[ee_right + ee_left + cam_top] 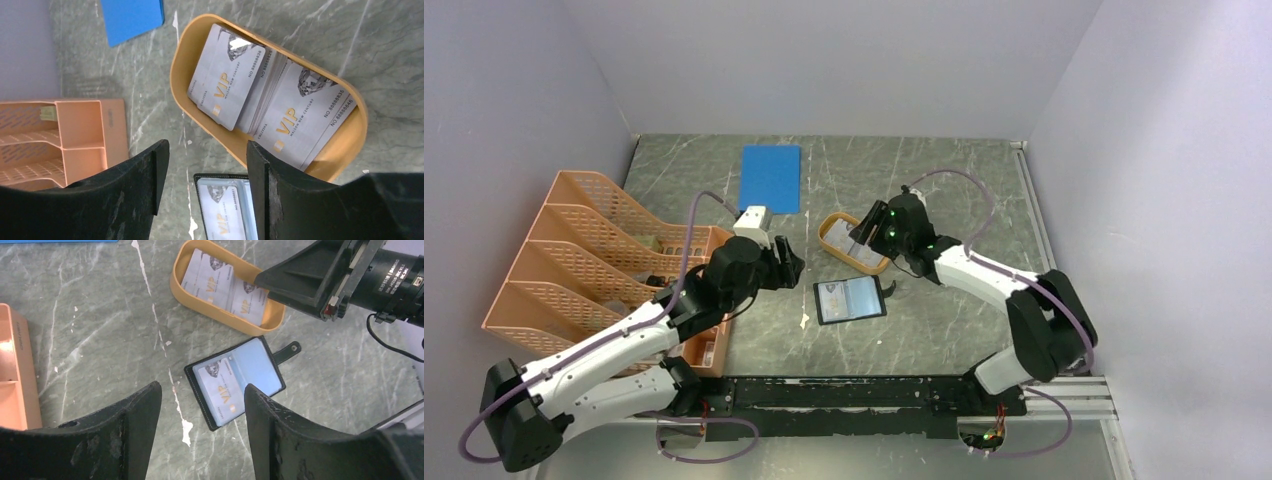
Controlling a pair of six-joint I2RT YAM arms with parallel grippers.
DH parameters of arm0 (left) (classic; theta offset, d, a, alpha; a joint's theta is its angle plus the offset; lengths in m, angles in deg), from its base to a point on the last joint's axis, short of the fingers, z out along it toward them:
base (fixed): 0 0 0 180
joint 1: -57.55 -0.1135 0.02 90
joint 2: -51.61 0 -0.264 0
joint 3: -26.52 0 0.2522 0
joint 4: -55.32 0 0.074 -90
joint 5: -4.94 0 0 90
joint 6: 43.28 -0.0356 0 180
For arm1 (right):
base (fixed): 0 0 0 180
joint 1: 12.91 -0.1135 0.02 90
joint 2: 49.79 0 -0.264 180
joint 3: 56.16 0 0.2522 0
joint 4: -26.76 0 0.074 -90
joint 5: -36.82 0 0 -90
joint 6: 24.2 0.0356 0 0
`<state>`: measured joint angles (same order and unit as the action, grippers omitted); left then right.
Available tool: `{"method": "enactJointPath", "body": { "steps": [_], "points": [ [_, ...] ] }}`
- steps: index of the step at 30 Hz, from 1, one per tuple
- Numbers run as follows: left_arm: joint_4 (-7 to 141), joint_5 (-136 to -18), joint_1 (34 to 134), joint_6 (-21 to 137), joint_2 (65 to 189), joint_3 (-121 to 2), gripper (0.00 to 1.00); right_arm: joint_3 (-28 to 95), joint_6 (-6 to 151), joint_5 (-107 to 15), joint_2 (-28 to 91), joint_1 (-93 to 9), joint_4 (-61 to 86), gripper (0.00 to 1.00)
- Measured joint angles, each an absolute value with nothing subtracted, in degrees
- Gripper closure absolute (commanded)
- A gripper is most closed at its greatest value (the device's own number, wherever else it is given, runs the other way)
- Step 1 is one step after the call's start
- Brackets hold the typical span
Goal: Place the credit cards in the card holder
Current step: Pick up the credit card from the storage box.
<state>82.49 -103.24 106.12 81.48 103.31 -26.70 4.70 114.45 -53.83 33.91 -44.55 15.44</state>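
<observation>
- Two overlapping piles of credit cards (225, 85) lie in the orange oval tray (179, 75), filling the upper middle of the right wrist view. Each is pale grey with gold "VIP" print.
- One more card (222, 390) sits in the left pocket of the card holder (260, 365). The holder lies open and flat on the marble table (90, 330) at the centre of the left wrist view, just below the tray, its snap tab pointing to the upper right.
- Left gripper (201, 387) hovers to the left of the card holder, fingers spread, gripping nothing.
- Right gripper (207, 145) hangs over the tray's upper right side, fingers spread wide and empty.
- Orange file rack (594, 260) stands at the left of the top view, and a blue sheet (770, 177) lies at upper centre.
</observation>
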Motion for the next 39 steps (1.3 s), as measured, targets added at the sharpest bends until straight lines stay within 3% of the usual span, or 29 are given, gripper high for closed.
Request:
{"method": "enactJointPath", "body": {
  "steps": [4,14,29,39],
  "points": [
    [82.84,-103.26,106.12,80.48,105.91,-26.92,0.34,5.85,116.65,-53.0,38.63,-44.7,16.51,0.34],
    [82.73,-103.35,106.06,80.28,107.29,-26.92,0.35,8.15,120.48,-52.43,46.93,-44.46,20.86,0.41],
    [82.69,-103.46,106.02,80.04,109.41,-26.51,0.35,10.58,122.4,-52.23,52.75,-43.26,23.75,0.43],
    [82.69,-103.54,106.02,80.04,109.82,-26.13,0.35,11.28,122.6,-51.03,54.21,-43.02,25.17,0.53]
  ]
}}
